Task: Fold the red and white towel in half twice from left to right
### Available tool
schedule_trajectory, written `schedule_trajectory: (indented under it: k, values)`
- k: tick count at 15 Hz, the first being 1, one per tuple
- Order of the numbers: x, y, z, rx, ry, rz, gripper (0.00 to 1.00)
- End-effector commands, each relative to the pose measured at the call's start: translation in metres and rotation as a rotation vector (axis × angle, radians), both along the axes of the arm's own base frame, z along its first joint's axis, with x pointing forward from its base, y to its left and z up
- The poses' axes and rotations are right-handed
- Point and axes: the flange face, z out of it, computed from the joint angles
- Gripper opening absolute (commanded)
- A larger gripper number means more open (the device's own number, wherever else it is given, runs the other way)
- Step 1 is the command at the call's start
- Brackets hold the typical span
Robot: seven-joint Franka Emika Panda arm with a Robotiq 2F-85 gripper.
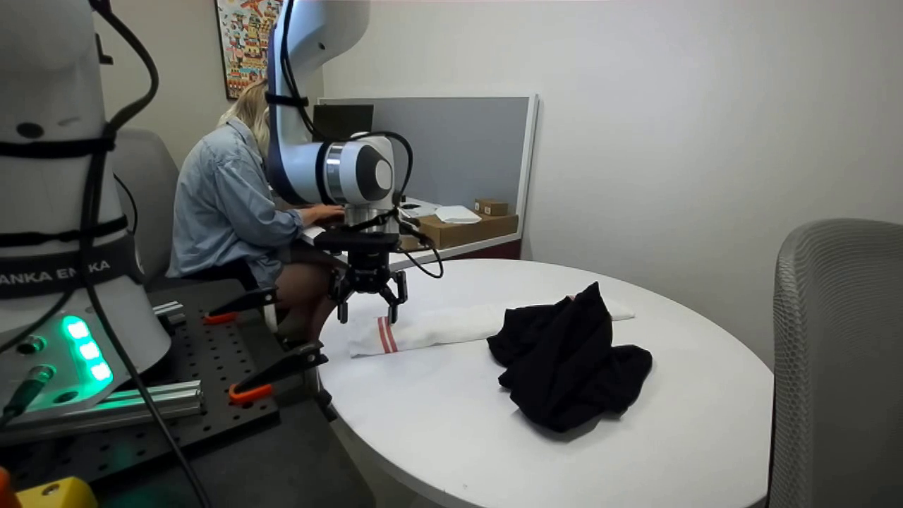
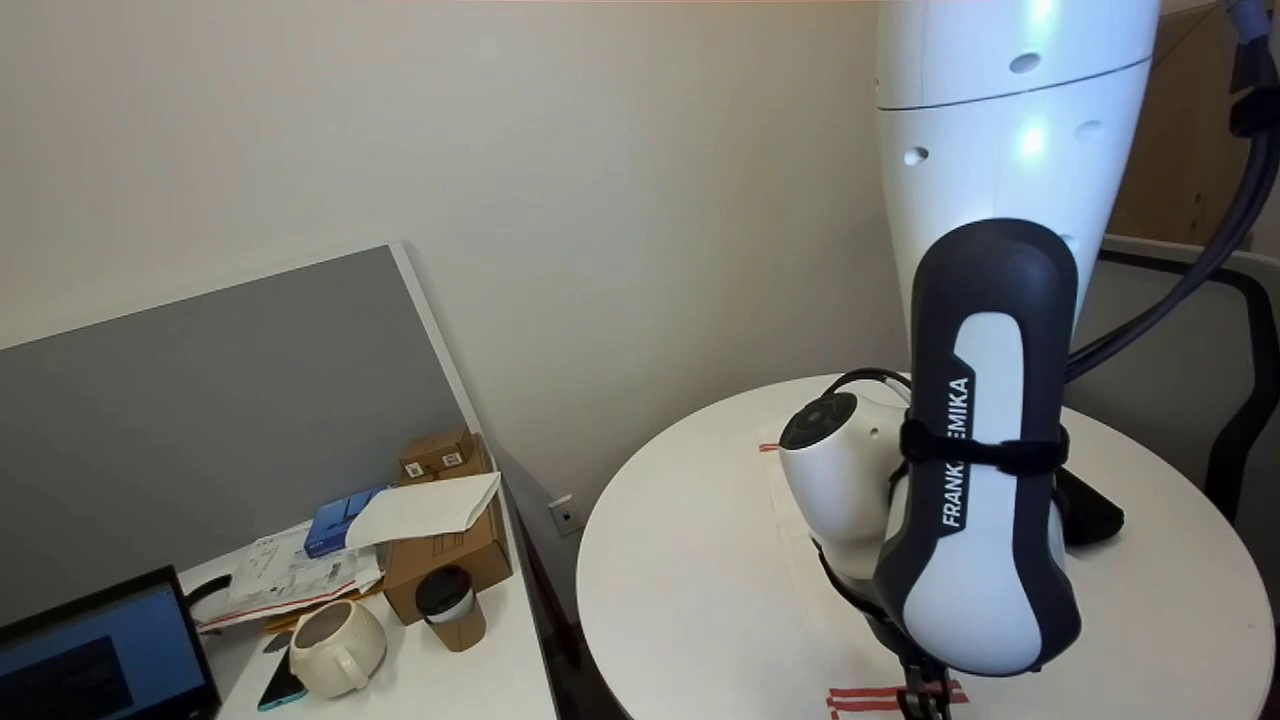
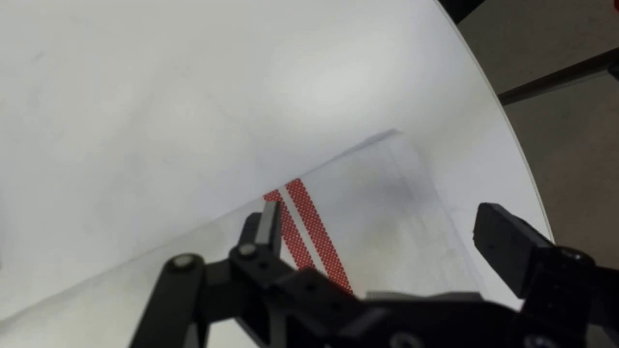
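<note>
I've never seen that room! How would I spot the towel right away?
Find the round white table, then the open black claw above it. Below the claw lies one end of a long white towel. Two red stripes cross it, unlike the crumpled black cloth nearby.

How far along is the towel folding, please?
Done: perhaps a lengthwise fold, as the towel lies in a narrow strip; layers unclear. In hand: nothing gripped; the open pincer hovers at the red stripes near one end. Left: probably folding end to end, since the opposite end shows red too.
</note>
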Motion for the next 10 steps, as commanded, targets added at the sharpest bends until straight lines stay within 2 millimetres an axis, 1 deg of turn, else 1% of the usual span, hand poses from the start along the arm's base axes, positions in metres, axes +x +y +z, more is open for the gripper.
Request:
schedule_trajectory:
  k: [1, 10]
  values:
    - [0.004, 0.003, -0.014, 0.006, -0.026, 0.012, 1.0]
    - [0.003, 0.011, -0.032, 0.006, -0.01, 0.029, 1.0]
